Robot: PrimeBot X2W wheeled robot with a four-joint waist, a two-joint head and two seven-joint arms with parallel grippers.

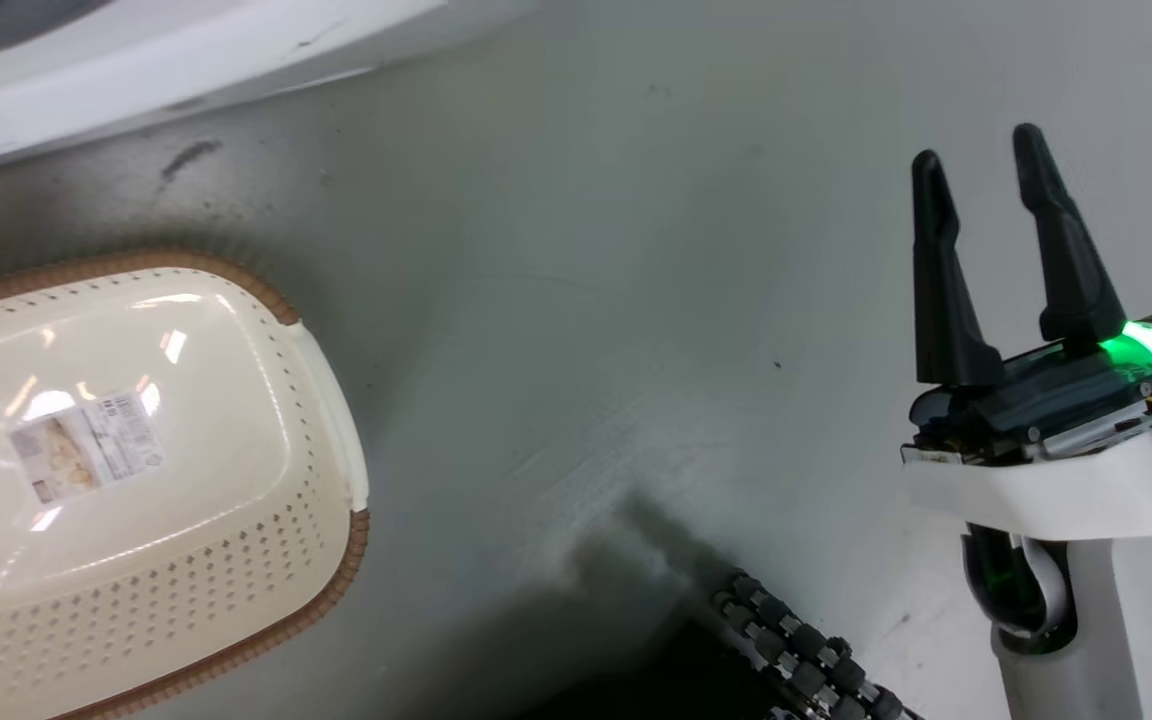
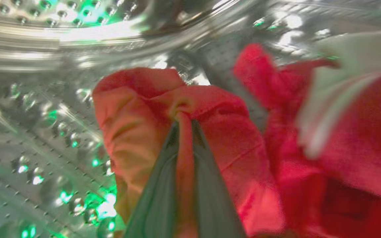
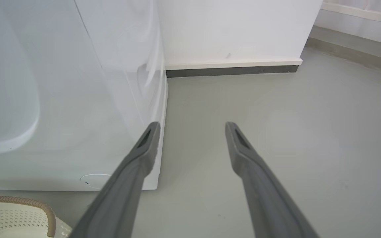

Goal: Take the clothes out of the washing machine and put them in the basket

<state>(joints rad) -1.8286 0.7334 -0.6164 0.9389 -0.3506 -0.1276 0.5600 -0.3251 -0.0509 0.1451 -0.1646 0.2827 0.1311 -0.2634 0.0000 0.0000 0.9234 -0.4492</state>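
Left gripper (image 2: 184, 127) closed on red garment (image 2: 134, 109), inside drum (image 2: 28, 138).
Jaws nearly meet on one fold, which runs along the fingers; the red-and-white garment (image 2: 339, 66) lies just right of it. Withdrawal is judged to lead outward to the basket (image 1: 326, 590), on the floor (image 1: 636, 300) at left, nearer this arm. Right gripper (image 1: 978, 150) spread wide, empty.

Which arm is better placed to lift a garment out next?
Left. The left gripper is inside the drum, shut on a fold of the red garment; the right gripper hangs open over the floor.
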